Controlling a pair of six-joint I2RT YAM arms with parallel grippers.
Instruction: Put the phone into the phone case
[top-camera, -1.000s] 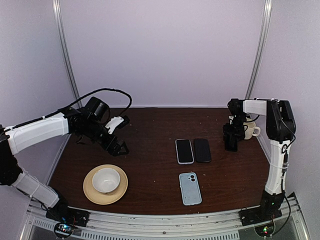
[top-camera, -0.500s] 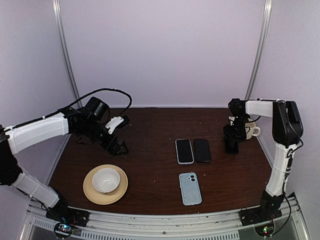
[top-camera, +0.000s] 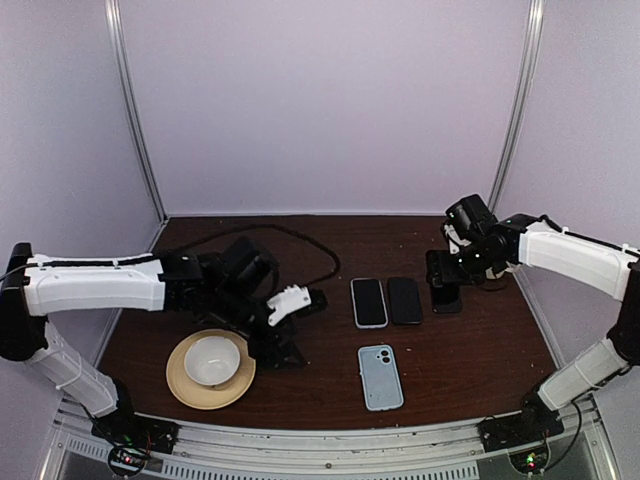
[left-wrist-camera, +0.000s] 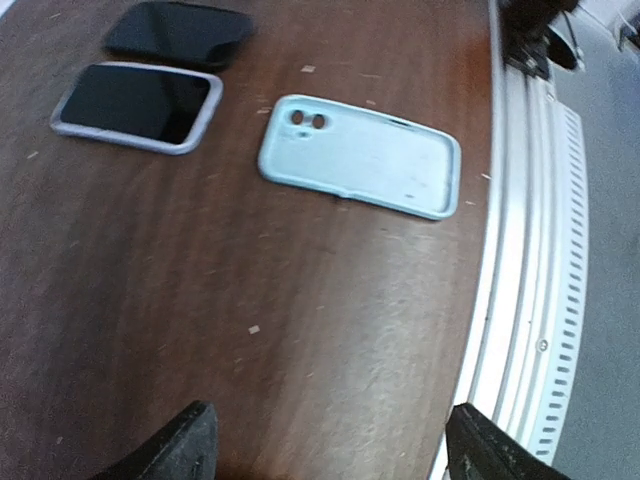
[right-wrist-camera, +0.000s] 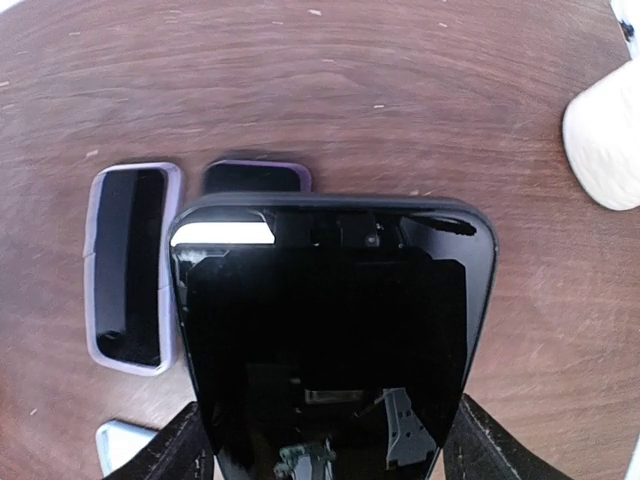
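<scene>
The right fingers (right-wrist-camera: 170, 450) clamp the black phone (right-wrist-camera: 330, 340) over the surface (right-wrist-camera: 400, 100), near the phone case (right-wrist-camera: 130, 265). The left fingers (left-wrist-camera: 180, 445) are spread wide and hold nothing.

The phone (right-wrist-camera: 330, 350) in my right gripper (right-wrist-camera: 328, 445) is shining like black glass, smooth and glossy, and it is throwing back clear reflections. The table (right-wrist-camera: 350, 90) is showing dark brown wood grain with a soft sheen, and small pale specks are lying on it. A phone on the table is looking matt on its pale rim and dark within it. The pale blue phone (left-wrist-camera: 360, 155) case is appearing smooth, matt and plastic-like on its back. The rail (left-wrist-camera: 520, 280) at the table edge is gleaming like pale ribbed metal
</scene>
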